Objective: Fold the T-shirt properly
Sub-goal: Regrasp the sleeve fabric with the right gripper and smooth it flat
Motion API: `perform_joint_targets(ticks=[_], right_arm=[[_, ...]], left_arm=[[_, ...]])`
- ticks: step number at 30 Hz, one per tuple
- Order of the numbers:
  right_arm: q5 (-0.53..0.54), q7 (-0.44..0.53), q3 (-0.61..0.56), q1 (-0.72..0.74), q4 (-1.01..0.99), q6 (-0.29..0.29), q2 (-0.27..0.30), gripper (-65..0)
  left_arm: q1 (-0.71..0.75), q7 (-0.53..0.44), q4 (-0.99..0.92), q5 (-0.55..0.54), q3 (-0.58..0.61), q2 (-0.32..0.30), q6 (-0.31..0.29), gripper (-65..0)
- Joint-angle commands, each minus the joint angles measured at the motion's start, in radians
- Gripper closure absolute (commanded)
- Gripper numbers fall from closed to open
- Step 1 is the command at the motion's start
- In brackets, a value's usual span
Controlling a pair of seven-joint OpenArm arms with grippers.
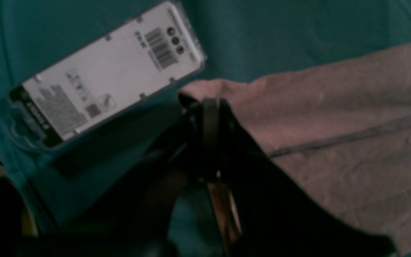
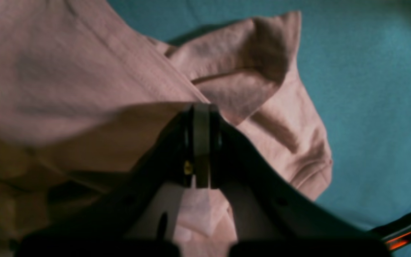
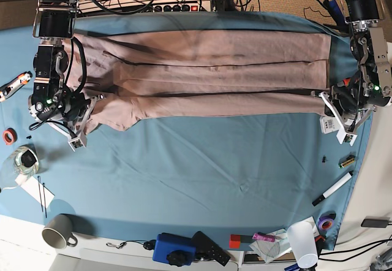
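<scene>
The pink-beige T-shirt [image 3: 202, 68] lies as a long, narrow folded band across the far half of the blue table cloth [image 3: 202, 160]. In the left wrist view my left gripper [image 1: 209, 103] is shut on a corner of the T-shirt [image 1: 351, 107]. In the base view this left gripper [image 3: 326, 97] is at the band's right end. My right gripper [image 2: 202, 109] is shut on a bunched fold of the T-shirt [image 2: 66, 64], with a crumpled sleeve beyond it. That right gripper [image 3: 86, 108] is at the band's left end in the base view.
A white barcoded package [image 1: 109, 71] lies beside the left gripper, near the table's right edge [image 3: 331, 124]. An orange-handled tool [image 3: 13, 86], a tape roll [image 3: 8, 137], a mug [image 3: 58, 231], a blue box [image 3: 174, 249], a marker [image 3: 332, 189] and a white cup [image 3: 302, 240] ring the cloth.
</scene>
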Motion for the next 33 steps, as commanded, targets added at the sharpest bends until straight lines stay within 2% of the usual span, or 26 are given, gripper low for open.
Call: perform_joint_targets(ticks=[1,5,14,17,20,24,27,29,33], right_arm=[[-0.001,0.008,0.007,0.021,0.014,-0.013,0.017,0.0],[-0.001,0.011,0.011,0.023,0.015,-0.049,0.018,0.0],[0.008,-0.005,0.028,0.036,0.045,-0.053,0.018,0.0],[0.019,-0.001,0.106,0.036,0.109,-0.085,0.018,0.0],[0.061,0.001,0.233,0.036,0.147,-0.086,0.018,0.0],[0.064,0.005,0.368,-0.007,0.142,-0.083,0.018,-0.4],[0.068,0.008,0.412,-0.058,0.142,-0.072,0.018,-17.4],[0.071,0.029,0.417,-0.093,0.142,-0.073,0.018,-25.2],[0.117,0.044,0.415,-0.150,0.120,-0.124,0.006,-25.9]], left_arm=[[-0.016,-0.015,0.017,0.000,-0.005,-0.019,0.000,0.0],[-0.016,-0.015,0.017,0.000,-0.005,-0.019,0.000,0.0],[-0.016,-0.015,0.017,0.000,-0.005,-0.019,0.000,0.0],[-0.016,-0.014,0.017,0.000,-0.005,-0.019,0.000,0.0],[-0.016,-0.015,0.017,0.000,-0.005,-0.019,0.000,0.0],[-0.016,-0.015,0.017,0.000,-0.005,-0.019,0.000,0.0],[-0.016,-0.015,0.017,0.000,-0.005,-0.019,0.000,0.0],[-0.016,-0.015,0.017,0.000,-0.005,-0.019,0.000,0.0],[-0.016,-0.015,0.017,0.000,-0.005,-0.019,0.000,0.0]])
